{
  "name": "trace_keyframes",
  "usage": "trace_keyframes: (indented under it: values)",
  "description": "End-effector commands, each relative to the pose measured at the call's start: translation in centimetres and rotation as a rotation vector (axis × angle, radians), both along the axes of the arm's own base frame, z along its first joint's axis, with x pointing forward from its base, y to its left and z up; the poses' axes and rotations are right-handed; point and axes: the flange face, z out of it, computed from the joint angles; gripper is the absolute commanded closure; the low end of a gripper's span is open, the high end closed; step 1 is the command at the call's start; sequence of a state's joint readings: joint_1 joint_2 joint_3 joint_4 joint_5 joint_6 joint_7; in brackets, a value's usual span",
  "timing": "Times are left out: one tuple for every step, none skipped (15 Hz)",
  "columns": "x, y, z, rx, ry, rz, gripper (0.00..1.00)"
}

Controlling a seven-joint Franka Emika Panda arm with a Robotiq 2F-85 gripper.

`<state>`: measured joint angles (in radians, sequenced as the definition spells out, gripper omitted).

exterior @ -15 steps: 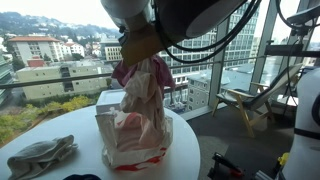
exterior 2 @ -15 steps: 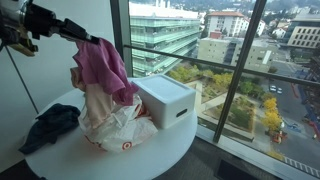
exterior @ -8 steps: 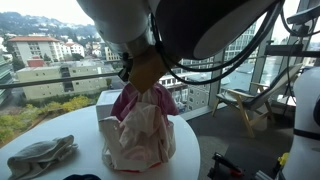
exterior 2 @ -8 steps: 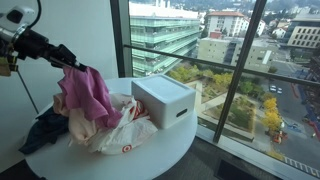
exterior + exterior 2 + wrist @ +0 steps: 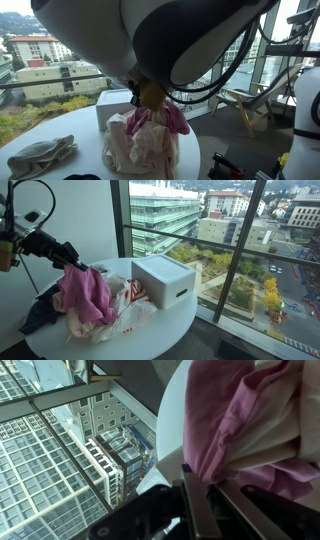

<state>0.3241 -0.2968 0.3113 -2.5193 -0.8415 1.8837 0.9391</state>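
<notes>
The gripper [image 5: 72, 260] is pinched tight on the top of a crumpled pink fabric garment [image 5: 86, 292]. The garment hangs directly below the gripper, draped against a crumpled white plastic bag [image 5: 122, 312] on the round white table [image 5: 175, 320]. It is gripped and being lowered, not yet released.

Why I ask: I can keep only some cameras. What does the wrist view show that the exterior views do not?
Only the wrist view: the folds of the pink cloth close up, against the hand. Only the exterior views: the whole white box, the plastic bag and a dark cloth lying on the table. Both: the pink cloth, the white table and buildings outside.
</notes>
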Motion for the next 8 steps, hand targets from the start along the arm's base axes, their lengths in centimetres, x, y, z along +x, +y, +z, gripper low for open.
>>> trace_keyframes:
  values:
    - [1.6, 1.0, -0.8, -0.048, 0.088, 0.027, 0.91]
    - [1.9, 1.3, -1.4, -0.048, 0.124, 0.033, 0.91]
    - [2.2, 1.3, -2.1, -0.067, 0.146, 0.02, 0.92]
    - [2.5, 1.0, -2.5, -0.086, 0.155, -0.001, 0.91]
    - [2.8, 0.7, -2.7, -0.088, 0.158, -0.025, 0.91]
    - [3.1, 0.5, -2.9, -0.109, 0.154, -0.048, 0.9]
    - [3.5, 0.4, -3.1, -0.134, 0.147, -0.063, 0.91]
    - [3.9, 0.3, -3.4, -0.162, 0.143, -0.08, 0.9]
